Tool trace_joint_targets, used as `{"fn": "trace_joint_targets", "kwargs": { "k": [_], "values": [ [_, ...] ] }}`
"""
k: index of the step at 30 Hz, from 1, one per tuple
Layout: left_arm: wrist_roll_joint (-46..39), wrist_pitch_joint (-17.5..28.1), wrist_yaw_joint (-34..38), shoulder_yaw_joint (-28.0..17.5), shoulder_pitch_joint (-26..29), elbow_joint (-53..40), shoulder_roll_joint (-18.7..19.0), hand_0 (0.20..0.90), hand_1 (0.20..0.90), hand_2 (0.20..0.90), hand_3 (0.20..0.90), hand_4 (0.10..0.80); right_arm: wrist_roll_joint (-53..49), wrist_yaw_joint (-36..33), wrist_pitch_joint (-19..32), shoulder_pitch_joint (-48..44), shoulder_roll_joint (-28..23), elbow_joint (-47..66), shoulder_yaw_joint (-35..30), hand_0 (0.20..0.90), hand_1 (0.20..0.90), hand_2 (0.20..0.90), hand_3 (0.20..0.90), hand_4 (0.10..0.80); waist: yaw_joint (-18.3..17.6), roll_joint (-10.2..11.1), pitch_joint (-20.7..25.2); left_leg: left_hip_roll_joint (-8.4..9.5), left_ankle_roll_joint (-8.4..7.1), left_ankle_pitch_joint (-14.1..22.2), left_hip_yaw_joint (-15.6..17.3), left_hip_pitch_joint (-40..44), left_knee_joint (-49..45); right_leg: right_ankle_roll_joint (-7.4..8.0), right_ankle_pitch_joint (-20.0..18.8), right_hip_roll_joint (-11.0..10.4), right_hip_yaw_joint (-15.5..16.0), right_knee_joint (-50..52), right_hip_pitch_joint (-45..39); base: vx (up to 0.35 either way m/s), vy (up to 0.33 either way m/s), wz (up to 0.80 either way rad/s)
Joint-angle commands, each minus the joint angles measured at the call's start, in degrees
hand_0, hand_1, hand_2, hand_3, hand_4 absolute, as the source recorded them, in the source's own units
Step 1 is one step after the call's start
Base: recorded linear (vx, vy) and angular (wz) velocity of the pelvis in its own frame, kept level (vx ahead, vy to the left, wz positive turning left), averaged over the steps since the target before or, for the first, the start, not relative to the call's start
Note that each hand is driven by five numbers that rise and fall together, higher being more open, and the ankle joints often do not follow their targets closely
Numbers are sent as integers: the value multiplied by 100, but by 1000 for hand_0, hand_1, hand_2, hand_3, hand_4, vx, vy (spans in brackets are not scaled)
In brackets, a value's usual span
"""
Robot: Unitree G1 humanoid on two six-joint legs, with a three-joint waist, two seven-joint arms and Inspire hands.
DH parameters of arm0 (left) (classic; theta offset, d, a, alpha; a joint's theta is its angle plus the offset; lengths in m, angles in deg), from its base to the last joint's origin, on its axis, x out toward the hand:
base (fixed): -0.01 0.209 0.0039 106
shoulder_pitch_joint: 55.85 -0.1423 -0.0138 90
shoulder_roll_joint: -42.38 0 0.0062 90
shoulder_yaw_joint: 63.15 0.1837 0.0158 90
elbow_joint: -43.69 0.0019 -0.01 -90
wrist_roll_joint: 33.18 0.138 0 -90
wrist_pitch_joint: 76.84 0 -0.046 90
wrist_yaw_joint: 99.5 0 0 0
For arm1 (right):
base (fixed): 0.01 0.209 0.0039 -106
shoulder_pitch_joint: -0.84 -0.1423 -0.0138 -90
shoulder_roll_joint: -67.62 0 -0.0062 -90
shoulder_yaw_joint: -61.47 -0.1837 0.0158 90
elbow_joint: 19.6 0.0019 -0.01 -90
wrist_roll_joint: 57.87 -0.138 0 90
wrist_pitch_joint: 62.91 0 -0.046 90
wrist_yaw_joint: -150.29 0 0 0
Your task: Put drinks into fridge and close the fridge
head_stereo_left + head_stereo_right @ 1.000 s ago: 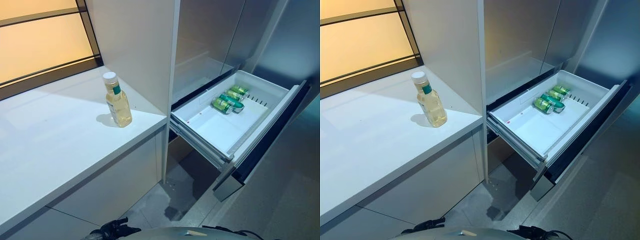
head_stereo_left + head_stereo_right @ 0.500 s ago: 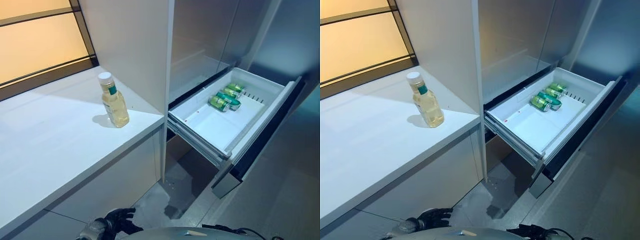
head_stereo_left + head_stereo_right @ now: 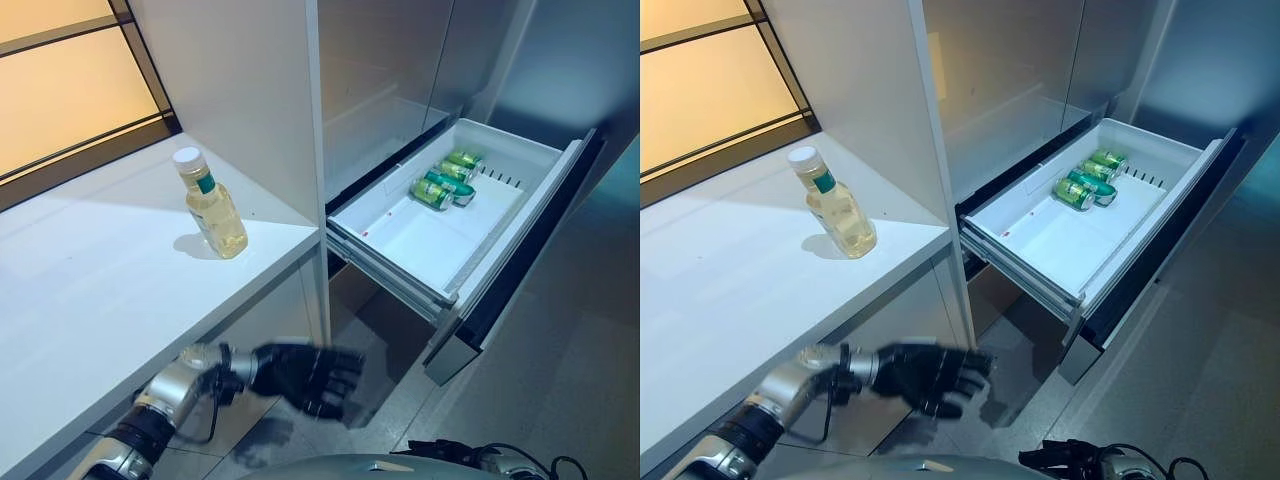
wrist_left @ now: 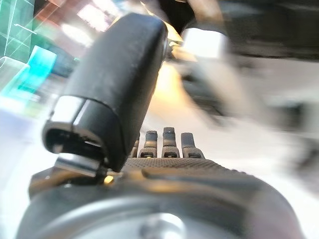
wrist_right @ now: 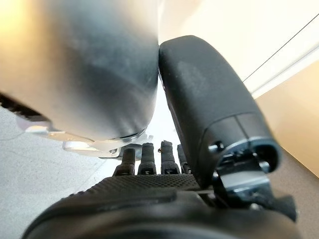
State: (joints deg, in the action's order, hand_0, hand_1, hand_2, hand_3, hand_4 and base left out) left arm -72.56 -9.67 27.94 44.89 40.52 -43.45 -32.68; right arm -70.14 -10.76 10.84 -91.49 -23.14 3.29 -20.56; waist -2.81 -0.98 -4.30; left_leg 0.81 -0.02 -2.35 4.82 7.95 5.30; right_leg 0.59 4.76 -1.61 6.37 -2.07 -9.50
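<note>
A bottle [image 3: 210, 205] of pale yellow drink with a white cap stands upright on the white counter [image 3: 100, 290], near its right end. The fridge's white drawer [image 3: 430, 240] is pulled out to the right of the counter, with green cans [image 3: 442, 182] lying at its back. My left hand [image 3: 305, 375] is open and empty, fingers spread, below the counter's front edge and left of the drawer. It also shows in the left wrist view [image 4: 164, 179]. My right hand [image 5: 149, 199] is open and empty, low at my right side.
A tall white panel [image 3: 250, 90] stands between the counter and the fridge. Grey fridge doors [image 3: 400, 70] rise above the drawer. A lit window [image 3: 60, 90] runs behind the counter. Grey floor [image 3: 580, 380] lies under and right of the drawer.
My left hand has risen from the bottom edge, up and to the right, in front of the cabinet. The camera has shifted a little. The bottle and the cans have not moved.
</note>
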Motion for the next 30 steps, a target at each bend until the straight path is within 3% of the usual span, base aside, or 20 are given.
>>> {"fn": "trace_joint_targets", "kwargs": {
  "k": [1,4,6,7,8,9,14,18,22,30],
  "values": [
    [-2106,1106,445,-573,765,-836,-167,900,900,900,900,800,151,112,134,89,-340,-304,164,900,900,900,900,800,130,-121,150,185,214,656,-167,42,-109,311,-59,133,-18,259,361,36,-1,0],
    [-2674,1925,966,-933,900,-1257,-209,900,900,900,900,800,164,117,308,174,-295,-455,180,900,900,900,900,800,157,-100,222,194,218,664,-232,64,-87,286,-36,138,5,242,329,47,-4,0],
    [-2658,2841,1369,-1207,1062,-1452,-187,900,900,900,900,800,193,99,475,251,-228,-580,185,900,900,900,900,800,166,-75,272,198,218,674,-272,82,-79,273,-11,139,33,241,309,54,-9,2],
    [-2516,3237,1646,-1293,1154,-1538,-159,900,900,900,900,800,195,65,525,279,-190,-622,197,900,900,900,900,800,164,-67,292,199,215,675,-285,84,-82,272,1,139,38,248,304,33,-6,2],
    [-2466,3308,1699,-1315,1179,-1561,-152,900,900,900,900,800,198,61,542,284,-184,-636,196,900,900,900,900,800,163,-65,297,200,214,675,-287,85,-81,271,3,140,40,247,302,39,-3,4],
    [-2264,3868,2184,-1479,1355,-1657,-70,900,900,900,900,800,220,30,657,331,-137,-733,202,900,900,900,900,800,161,-55,334,199,210,674,-296,87,-72,264,17,147,49,234,294,36,0,5],
    [-1086,5087,3937,-1886,1725,-1717,40,900,900,900,900,800,226,-90,862,420,-1,-911,244,900,900,900,900,800,142,-38,392,201,197,674,-319,95,-64,235,58,174,55,232,288,21,4,3],
    [156,5428,5274,-2119,1823,-1639,91,900,900,900,900,800,212,-170,884,442,83,-931,288,900,900,900,900,800,141,-11,399,198,184,685,-325,107,-78,211,104,189,57,255,277,0,0,0],
    [1002,5299,6156,-2220,1777,-1578,70,900,900,900,900,800,177,-245,849,436,137,-895,316,900,900,900,900,800,161,13,373,188,172,686,-336,113,-102,188,141,194,67,296,268,-1,1,1],
    [1528,4732,6855,-2116,1693,-1192,39,900,900,900,900,800,66,-319,610,352,168,-690,391,900,900,900,900,800,178,38,306,188,168,696,-342,131,-144,162,182,210,58,356,246,0,0,0]
  ]
}}
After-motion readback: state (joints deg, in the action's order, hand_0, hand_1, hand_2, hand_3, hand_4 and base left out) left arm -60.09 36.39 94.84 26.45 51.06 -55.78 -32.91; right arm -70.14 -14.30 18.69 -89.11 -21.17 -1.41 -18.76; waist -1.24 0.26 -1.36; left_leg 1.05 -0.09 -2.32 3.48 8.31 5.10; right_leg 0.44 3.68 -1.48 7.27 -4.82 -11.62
